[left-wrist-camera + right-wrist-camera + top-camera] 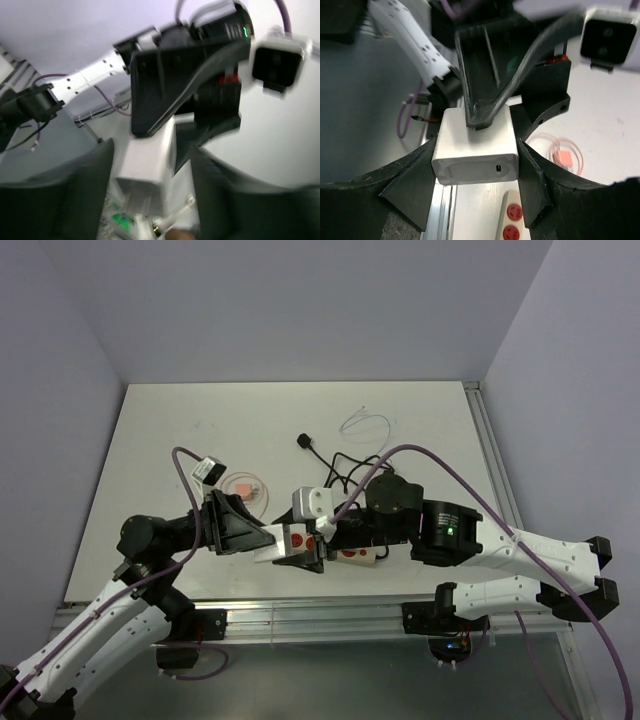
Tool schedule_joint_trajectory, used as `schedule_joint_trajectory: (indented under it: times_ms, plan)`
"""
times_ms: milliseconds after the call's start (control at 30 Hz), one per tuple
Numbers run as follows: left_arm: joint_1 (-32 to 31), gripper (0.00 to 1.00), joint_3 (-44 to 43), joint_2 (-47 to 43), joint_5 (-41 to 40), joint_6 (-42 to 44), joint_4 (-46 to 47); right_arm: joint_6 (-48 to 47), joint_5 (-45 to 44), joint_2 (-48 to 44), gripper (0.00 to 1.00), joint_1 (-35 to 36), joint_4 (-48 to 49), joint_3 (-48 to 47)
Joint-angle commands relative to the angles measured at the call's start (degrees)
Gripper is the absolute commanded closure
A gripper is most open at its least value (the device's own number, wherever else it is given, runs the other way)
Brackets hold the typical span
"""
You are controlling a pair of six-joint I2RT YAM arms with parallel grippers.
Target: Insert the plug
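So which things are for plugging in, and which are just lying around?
For the job:
white charger
power strip with red sockets

Just lying about:
pink coiled cable
thin white wire
black cord with its plug (where it leads is hidden)

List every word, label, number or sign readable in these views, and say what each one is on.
No text can be read in any view.
Print on the black motor housing of the right arm: too small to read from above, blurred in the left wrist view.
On the white charger: no marking visible.
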State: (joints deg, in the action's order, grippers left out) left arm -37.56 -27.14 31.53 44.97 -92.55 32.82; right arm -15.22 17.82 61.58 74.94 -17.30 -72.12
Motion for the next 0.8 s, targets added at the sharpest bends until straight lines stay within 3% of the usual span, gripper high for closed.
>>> schedule_joint_trajectory:
  times_ms: [0,100,200,400,767]
  plan:
    - [0.12,0.26,-9.13,-2.34,-11.35,19.85,-31.22,2.3,-11.03,1.87,1.0,0.39,-1.32,-2.5]
    - [0.12,0.08,-19.6,-4.18,-32.79,31.25,-58.64,4.23,-16.48,1.61,1.0,0.3,-3.52,-1.71]
    - [0.12,0.01,-23.49,-8.91,-48.95,32.35,-69.78,7.3,-21.32,2.14,1.0,0.39,-6.94,-2.41]
    - [0.12,0.0,-21.47,-17.19,-62.35,32.35,-72.19,11.53,-26.26,8.81,1.0,-0.05,-17.04,-8.03]
    - [0.12,0.04,-21.38,-16.15,-69.75,35.69,-75.18,10.92,-20.65,25.16,1.0,-6.81,-33.31,-23.5]
